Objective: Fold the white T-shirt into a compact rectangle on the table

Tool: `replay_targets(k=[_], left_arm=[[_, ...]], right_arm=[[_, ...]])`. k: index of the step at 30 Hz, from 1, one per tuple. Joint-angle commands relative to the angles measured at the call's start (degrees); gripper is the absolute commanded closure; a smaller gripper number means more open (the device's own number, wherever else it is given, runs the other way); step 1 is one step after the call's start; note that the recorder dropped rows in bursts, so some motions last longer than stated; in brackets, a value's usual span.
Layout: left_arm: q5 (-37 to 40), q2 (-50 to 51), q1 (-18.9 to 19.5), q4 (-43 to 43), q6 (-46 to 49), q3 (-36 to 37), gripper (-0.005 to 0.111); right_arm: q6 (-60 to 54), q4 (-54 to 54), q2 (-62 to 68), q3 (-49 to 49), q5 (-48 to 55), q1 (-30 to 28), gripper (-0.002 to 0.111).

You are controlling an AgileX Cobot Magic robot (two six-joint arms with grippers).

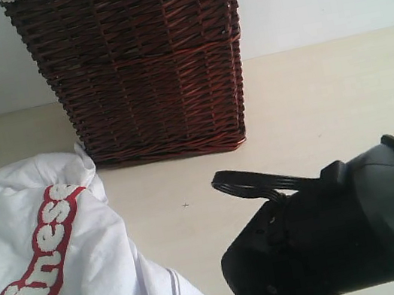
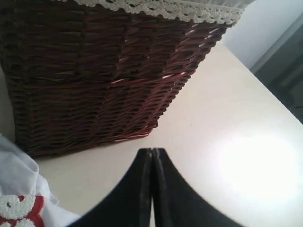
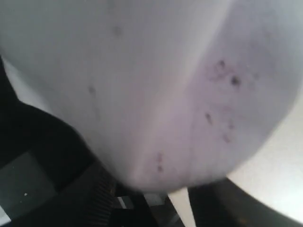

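the white t-shirt (image 1: 102, 256) lies rumpled on the worktop (image 1: 325, 94) near the basket (image 1: 144, 65), the left tool (image 2: 152, 152) is closed and empty, and cloth smothers the right tool (image 3: 165, 201), so i cannot tell its grip and a blind pull could bunch the fabric.
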Motion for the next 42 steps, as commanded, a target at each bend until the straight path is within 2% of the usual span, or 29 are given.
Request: replay_targets(k=[1,4,12,13,20,25,28,31,33,42], left_arm=[[0.5,-0.4,-0.1,-0.7,0.1,0.2,0.107],[0.7,-0.4,-0.1,-0.7,0.1,0.2,0.107],[1.9,-0.4,-0.1,-0.7,0.1,0.2,0.107],[2.0,-0.4,-0.1,-0.7,0.1,0.2,0.107],[2.0,-0.4,-0.1,-0.7,0.1,0.2,0.107],[2.5,-0.4,-1.8,-0.7,0.1,0.2,0.107],[2.5,-0.4,-2.7,0.0,0.1,0.2,0.107],[2.1,-0.4,-2.7,-0.1,0.1,0.2,0.107],[1.9,-0.4,-2.7,-0.1,0.1,0.2,0.107],[1.1,-0.4,-2.7,0.0,0.1,0.2,0.107]], right_arm=[[-1.2,0.0,0.2,-0.6,-3.0,0.3,0.061],[1.8,-2.3,2.3,-0.6,-3.7,0.3,0.067],[3.6,-5.0,6.5,-2.3,-0.7,0.3,0.106],[4.3,-6.3,6.2,-2.3,-0.7,0.3,0.108],[15.9,-19.5,5.7,-2.3,-0.1,0.0,0.108],[31.7,-39.6,5.0,-3.5,4.6,-1.5,0.108],[43.6,-57.3,1.7,-4.4,11.7,-1.5,0.108],[46.9,-67.1,-4.3,-5.6,16.2,-1.5,0.108],[48.9,-71.6,-8.6,-6.8,16.5,-1.5,0.108],[47.0,-72.7,-25.5,-15.1,14.7,-1.5,0.108]])
